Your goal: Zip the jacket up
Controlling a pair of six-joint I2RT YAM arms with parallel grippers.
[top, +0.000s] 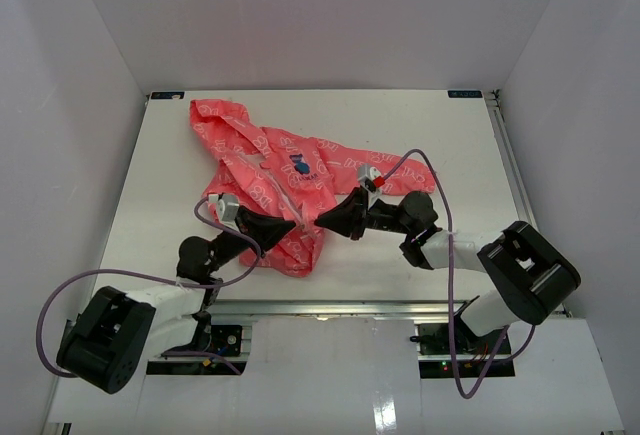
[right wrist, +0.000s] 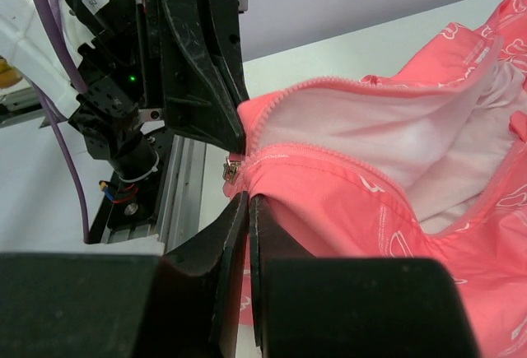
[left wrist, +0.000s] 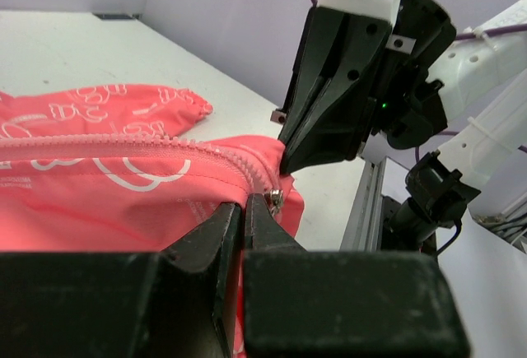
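The coral-pink jacket (top: pixel 270 170) lies on the white table with its hood at the far left and its front open, pale lining showing (right wrist: pixel 387 127). Its bottom hem hangs lifted between the two grippers. My left gripper (top: pixel 293 225) (left wrist: pixel 244 202) is shut on the hem fabric just left of the small metal zipper slider (left wrist: pixel 277 200). My right gripper (top: pixel 320 220) (right wrist: pixel 247 202) is shut on the hem of the other front panel, right under the slider (right wrist: pixel 231 169). The two tips nearly touch. The zipper teeth (left wrist: pixel 123 146) run away from the slider unjoined.
The table (top: pixel 450 135) is walled in white on three sides. A metal rail (top: pixel 350 307) runs along the near edge, close below the grippers. Purple cables (top: pixel 440 170) loop off both arms.
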